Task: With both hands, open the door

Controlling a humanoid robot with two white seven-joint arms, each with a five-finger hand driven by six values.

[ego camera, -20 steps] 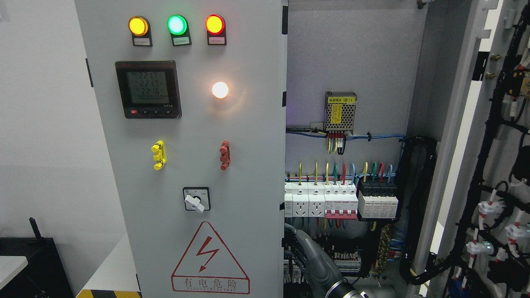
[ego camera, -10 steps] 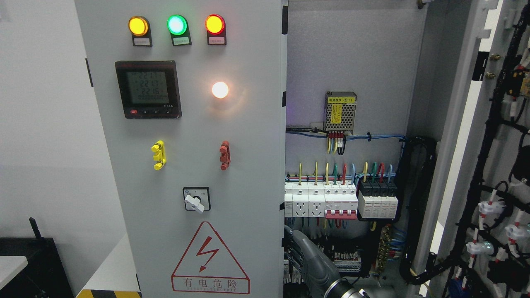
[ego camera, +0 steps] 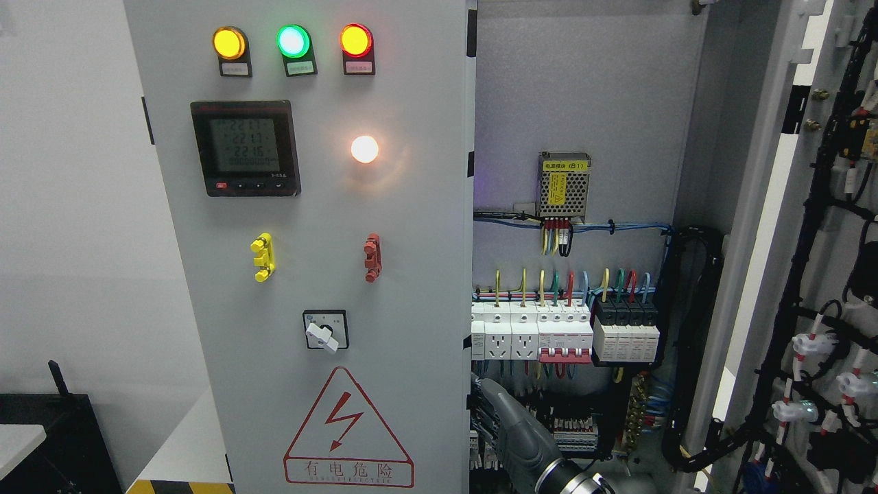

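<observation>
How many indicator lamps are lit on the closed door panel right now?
4: amber lamp, green lamp and red lamp in a row at top, plus a white lamp below, right of the meter.

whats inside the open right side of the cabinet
A mesh-cased power supply sits high on the back plate, with a row of white breakers and black modules below. A robot hand covers some lower terminals; the closed left door hides the rest.
</observation>
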